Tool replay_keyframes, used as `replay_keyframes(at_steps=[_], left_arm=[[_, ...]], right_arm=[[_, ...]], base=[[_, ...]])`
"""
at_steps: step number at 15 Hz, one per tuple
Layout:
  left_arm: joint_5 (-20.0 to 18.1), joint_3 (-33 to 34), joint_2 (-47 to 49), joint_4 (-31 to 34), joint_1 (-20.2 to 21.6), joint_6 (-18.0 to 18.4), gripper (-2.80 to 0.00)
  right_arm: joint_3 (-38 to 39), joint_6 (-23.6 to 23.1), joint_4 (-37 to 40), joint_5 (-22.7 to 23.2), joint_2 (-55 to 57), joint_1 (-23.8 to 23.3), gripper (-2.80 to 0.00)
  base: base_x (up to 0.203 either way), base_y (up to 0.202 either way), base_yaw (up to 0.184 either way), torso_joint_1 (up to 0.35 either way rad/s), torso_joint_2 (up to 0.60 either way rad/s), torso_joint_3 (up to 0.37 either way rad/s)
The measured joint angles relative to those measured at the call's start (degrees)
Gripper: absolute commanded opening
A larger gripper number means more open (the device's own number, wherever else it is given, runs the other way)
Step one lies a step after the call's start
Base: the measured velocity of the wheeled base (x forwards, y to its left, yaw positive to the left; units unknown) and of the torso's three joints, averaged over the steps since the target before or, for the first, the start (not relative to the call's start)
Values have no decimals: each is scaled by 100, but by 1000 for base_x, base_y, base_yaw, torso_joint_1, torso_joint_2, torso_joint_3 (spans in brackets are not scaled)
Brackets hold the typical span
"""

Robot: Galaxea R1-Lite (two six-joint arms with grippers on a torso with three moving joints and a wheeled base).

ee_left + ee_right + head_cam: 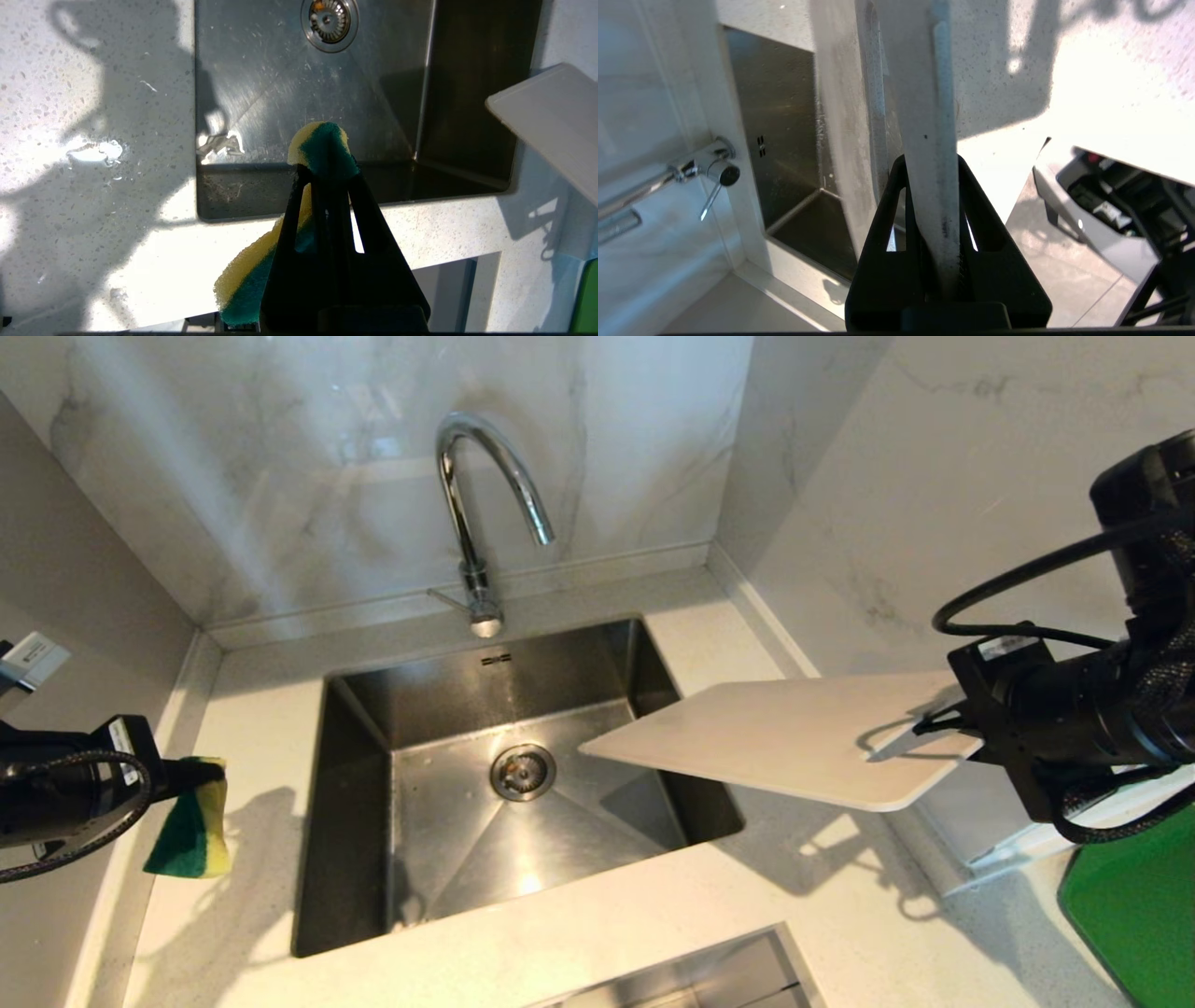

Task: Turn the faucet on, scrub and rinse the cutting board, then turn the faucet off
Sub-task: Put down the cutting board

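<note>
Beige cutting board (794, 737) clamped in right gripper (962, 733), held over sink (355, 821) right edge; left gripper (173, 779) pinches yellow-green sponge (191, 821) over left counter; faucet (476, 513) dry

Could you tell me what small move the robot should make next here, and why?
Probably carry the pale beige plastic cutting board, clamped in the right gripper, further over the steel sink. Only its far corner overhangs the basin, the chrome gooseneck faucet shows no water, and the left gripper already holds the yellow-green sponge.
</note>
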Motion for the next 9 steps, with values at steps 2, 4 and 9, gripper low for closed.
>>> replay_keyframes(at_steps=[2,4,9], left_arm=[[0,40,4,-1,-1,-6,-280],[0,60,6,-9,-1,-6,-280],[-10,81,32,-28,-1,-16,-280]], right_arm=[[-131,55,68,34,127,-2,-280],[-281,251,85,269,196,-2,-280],[-662,517,176,436,429,338,-280]], base=[[0,0,0,0,0,0],[0,0,0,0,0,0],[0,0,0,0,0,0]])
